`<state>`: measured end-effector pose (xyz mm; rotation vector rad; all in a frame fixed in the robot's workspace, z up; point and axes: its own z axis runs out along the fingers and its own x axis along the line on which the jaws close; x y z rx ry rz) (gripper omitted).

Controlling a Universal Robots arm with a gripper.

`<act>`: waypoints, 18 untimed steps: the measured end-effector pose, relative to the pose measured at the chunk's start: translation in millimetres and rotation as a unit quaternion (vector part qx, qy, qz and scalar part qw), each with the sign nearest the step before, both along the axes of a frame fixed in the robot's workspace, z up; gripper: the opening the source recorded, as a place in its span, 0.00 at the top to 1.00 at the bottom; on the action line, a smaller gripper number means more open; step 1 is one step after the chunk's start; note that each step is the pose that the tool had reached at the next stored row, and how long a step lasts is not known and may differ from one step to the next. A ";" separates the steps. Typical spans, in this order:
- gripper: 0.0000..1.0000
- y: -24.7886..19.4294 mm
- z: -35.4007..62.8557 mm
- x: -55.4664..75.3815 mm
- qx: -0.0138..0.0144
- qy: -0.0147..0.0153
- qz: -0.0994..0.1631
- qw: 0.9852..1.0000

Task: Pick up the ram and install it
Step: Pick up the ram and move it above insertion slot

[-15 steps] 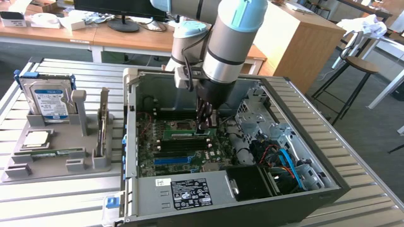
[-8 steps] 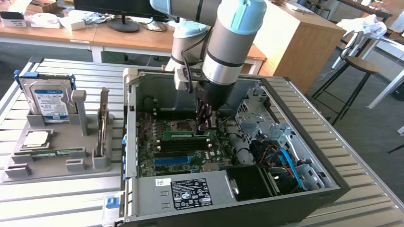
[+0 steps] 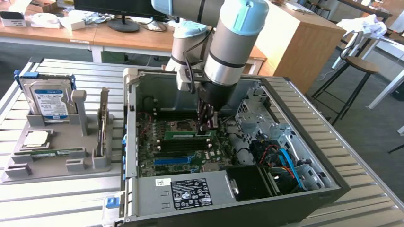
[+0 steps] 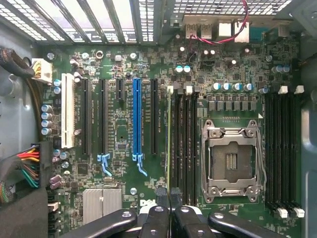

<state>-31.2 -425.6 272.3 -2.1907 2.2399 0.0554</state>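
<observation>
The arm is down inside the open computer case, and the gripper hangs right over the motherboard. Its jaws are pinched together on the ram. The stick stands on edge along the bank of black memory slots, on that bank's far side from the CPU socket, towards the blue expansion slot. Whether it's fully seated, I can't tell. On the table by the case's outer wall, a hard drive stands upright in a grey holder.
</observation>
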 end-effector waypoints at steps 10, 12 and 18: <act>0.89 2.9 -3.2 -0.3 0.000 0.000 0.000 1.000; 0.89 2.9 -5.6 -0.3 0.000 0.000 0.000 1.000; 0.89 2.9 -12.6 -0.3 0.000 0.000 0.000 1.000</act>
